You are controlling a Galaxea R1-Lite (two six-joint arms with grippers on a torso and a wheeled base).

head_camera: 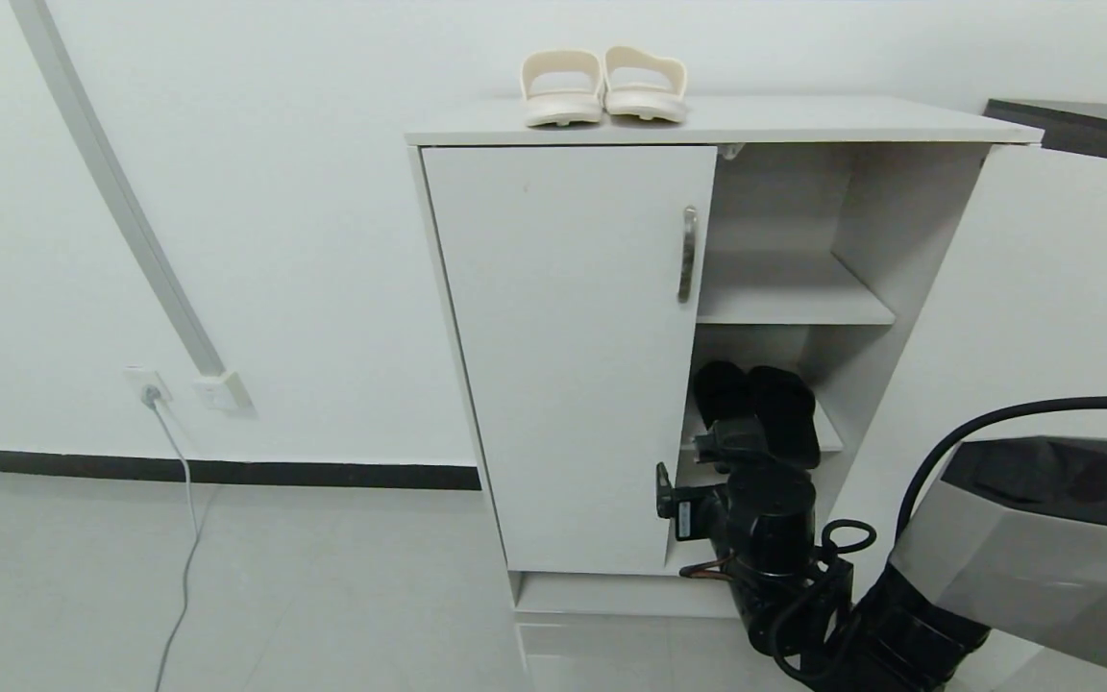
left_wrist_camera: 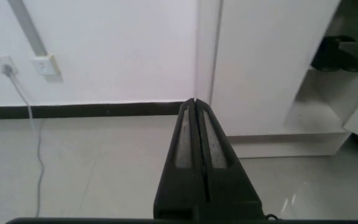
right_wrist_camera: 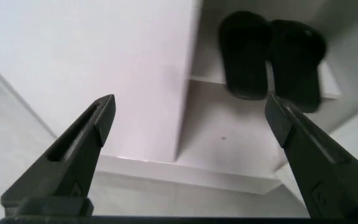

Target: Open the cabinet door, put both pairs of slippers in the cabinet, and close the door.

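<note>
The black slippers (head_camera: 765, 408) lie side by side on the lower shelf, low in the centre-right of the head view, beside the open right door (head_camera: 1044, 288). My right gripper (right_wrist_camera: 190, 106) hangs just in front of them, jaws spread wide and holding nothing. The left gripper (left_wrist_camera: 195, 118) points toward the foot of the cabinet (head_camera: 563, 384), jaws pressed together and empty. The cream slippers (head_camera: 603, 86) sit on the cabinet top at the upper centre of the frame, touching each other.

I judge one pair done and the cream pair next. I'd back the right arm straight out, clear of the black heels and the edge of the shut left door. Then I'd rise and pinch both cream slippers by their adjoining straps, keeping off the open door.
</note>
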